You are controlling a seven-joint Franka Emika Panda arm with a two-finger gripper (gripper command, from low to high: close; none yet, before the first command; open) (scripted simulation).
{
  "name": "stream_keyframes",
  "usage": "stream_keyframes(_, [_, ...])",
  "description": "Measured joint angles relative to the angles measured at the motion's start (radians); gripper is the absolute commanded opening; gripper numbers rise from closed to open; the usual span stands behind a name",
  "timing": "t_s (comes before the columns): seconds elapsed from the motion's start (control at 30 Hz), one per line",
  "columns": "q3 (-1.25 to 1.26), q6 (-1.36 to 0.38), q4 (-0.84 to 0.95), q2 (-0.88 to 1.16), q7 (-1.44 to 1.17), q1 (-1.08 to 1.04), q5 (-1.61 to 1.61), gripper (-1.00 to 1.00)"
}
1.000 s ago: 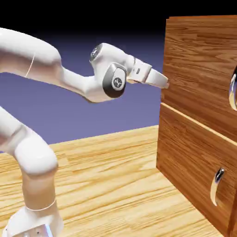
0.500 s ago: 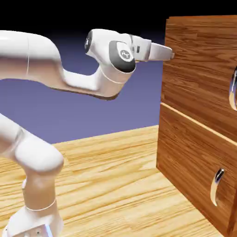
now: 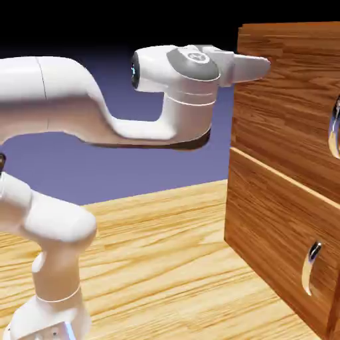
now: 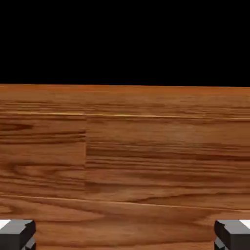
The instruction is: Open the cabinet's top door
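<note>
You look to be in the approach step: your Panda's two-finger gripper [image 3: 268, 61] is up beside the top door [image 3: 285, 93] of the wood-grain cabinet [image 4: 141, 161], pointing toward the exterior view's right, and the door is shut. Your fingers are spread wide with nothing between them; in the hand view the two grey fingertips sit far apart at the bottom corners, with only wood grain beyond. The curved silver handle [image 3: 335, 129] you want is on that upper panel, at the exterior view's right edge and partly cut off by it, lower than your fingertips and well apart from them. It doesn't show in the hand view at all, so you can't line up from there. Whether the fingertips touch the wood I can't tell. Your next move, as I judge it, is to bring the hand down and across toward the exterior view's right, keeping a little clearance from the door face, until the handle comes between the fingers; then close on it and pull the door outward. Mind that you don't scrape the panel on the way or nudge the bar with one fingertip before both sides are round it. Leave the lower handle [image 3: 311, 268] alone; that one belongs to the lower door [image 3: 265, 232].
</note>
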Motion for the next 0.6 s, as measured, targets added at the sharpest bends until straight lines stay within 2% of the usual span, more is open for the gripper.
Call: stream_keyframes(0.6, [-0.339, 0.061, 0.246, -0.103, 0.556, 0.281, -0.783, 0.00])
